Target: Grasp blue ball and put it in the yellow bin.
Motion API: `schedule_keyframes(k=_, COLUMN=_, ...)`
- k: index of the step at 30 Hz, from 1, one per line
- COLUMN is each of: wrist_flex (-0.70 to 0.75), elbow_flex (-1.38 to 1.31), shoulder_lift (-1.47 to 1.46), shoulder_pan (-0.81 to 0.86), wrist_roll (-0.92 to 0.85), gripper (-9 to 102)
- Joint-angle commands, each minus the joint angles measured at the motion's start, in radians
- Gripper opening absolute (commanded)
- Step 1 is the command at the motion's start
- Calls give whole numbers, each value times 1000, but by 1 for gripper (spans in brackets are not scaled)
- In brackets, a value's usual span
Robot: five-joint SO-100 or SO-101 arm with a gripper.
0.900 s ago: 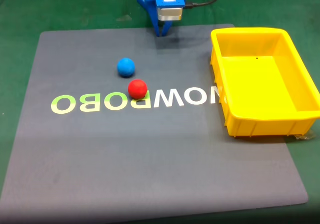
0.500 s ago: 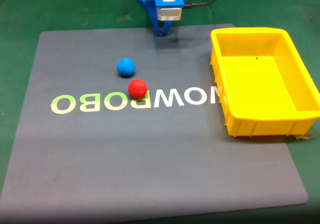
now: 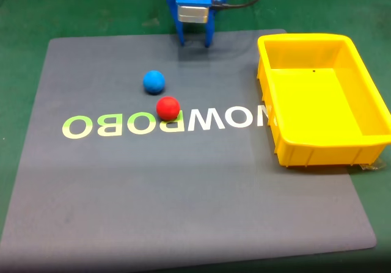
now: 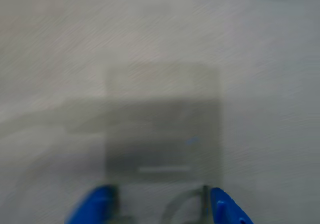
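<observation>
Gripper [image 3: 194, 43] of a blue tabletop arm hangs at the far edge of a grey mat [image 3: 183, 212] in the fixed view, its two blue fingers spread well apart and pointing down with nothing between them, a stance that reads as readiness for a first reach and not as a grasp in hand. Going from left to right across the mat, pale green lettering [image 3: 165, 123] runs mirror-wise through the middle, and just above it sits the ball [image 3: 154, 82], a small matte blue sphere, resting free on the mat and well short of the fingers. Close beside it, toward the camera and slightly right, lies a red ball [image 3: 168, 108] of about the same size; the two look nearly touching, which is why a descent will probably have to come from the far side to avoid nudging the wrong one. Farther right, the bin [image 3: 342, 154], a bright yellow tub with a flared rim and sloped walls, straddles the mat's right edge on the green table [image 3: 24, 16], open and empty, its wide mouth offering an easy drop. The wrist view is badly blurred: the two fingertips [image 4: 97, 206] show at the bottom edge over a grey surface, and little else can be made out. Judged from the layout, the task has not yet begun in earnest.
</observation>
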Motion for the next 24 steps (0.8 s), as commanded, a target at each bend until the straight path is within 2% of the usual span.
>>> schedule_keyframes(k=1, wrist_flex=-86, elbow_flex=-83, shoulder_lift=9, shoulder_pan=103, wrist_roll=-92, gripper=32)
schedule_keyframes(k=4, wrist_flex=-158, elbow_flex=-160, shoulder_lift=-106, shoulder_pan=138, wrist_roll=-107, gripper=34)
schedule_keyframes(k=12, wrist_flex=-463, elbow_flex=-396, shoulder_lift=-638, shoulder_pan=206, wrist_roll=-69, gripper=34)
schedule_keyframes(k=18, wrist_flex=-650, elbow_flex=-476, shoulder_lift=-888, shoulder_pan=236, wrist_roll=-89, gripper=34)
schedule_keyframes(k=24, wrist_flex=-738, elbow_flex=-560, shoulder_lift=-1065, shoulder_pan=227, wrist_roll=-67, gripper=34)
